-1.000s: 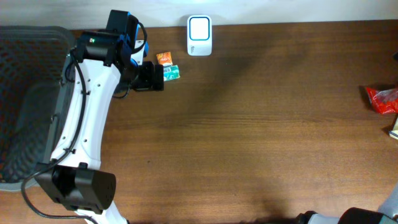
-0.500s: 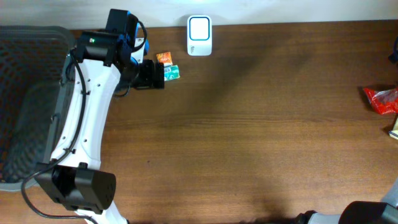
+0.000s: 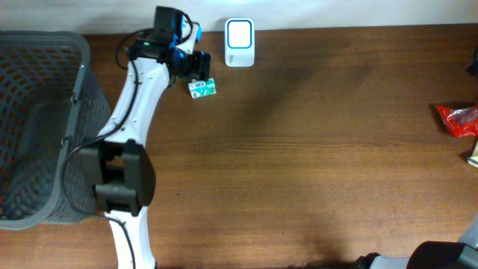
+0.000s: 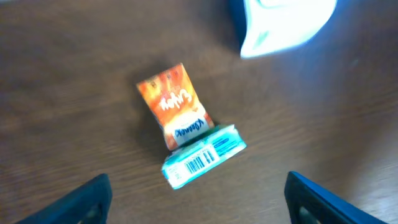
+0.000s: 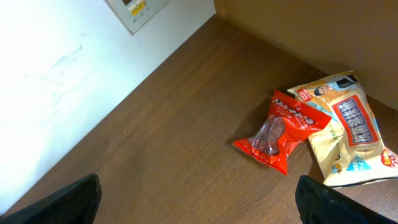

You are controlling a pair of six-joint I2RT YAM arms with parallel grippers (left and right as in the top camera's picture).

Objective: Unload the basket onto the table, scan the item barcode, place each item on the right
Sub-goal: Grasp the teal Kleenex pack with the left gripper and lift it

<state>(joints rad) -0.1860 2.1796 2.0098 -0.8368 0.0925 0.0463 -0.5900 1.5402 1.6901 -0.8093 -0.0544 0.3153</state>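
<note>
Grippers first: left gripper (image 4: 198, 198) is released, jaws spread wide with nothing between them; its dark blue fingertips (image 4: 93, 199) show only at the lower corners of the left wrist view, with bare brown wooden table (image 3: 299, 164) between them; small teal cardboard box (image 4: 202, 155) lies flat on the wood just ahead of the jaws, turned at an angle, white label with black barcode facing up; orange foil sachet (image 4: 174, 102) lies flat beyond it, lower end touching the box's upper edge; neither item is touched by the fingers; white rounded barcode scanner (image 4: 283, 25) sits at the upper right of that view, blurred, apart from both items; in the overhead view the left gripper hangs over the far edge of the table, left of the scanner, and the box shows just beside its tip on the near side; sachet is hidden beneath the gripper from above; dark grey mesh basket (image 3: 37, 127) stands at the table's left edge, well apart from the items; right gripper (image 5: 198, 186) is likewise released, fingers wide at the lower corners of the right wrist view, holding nothing; it looks down on a red plastic snack packet (image 5: 280, 134) touching a pale yellow printed snack bag (image 5: 345, 127) on the wood, near a white wall panel (image 5: 62, 56); overhead shows the red packet at the far right edge, well apart from the scanner.
</note>
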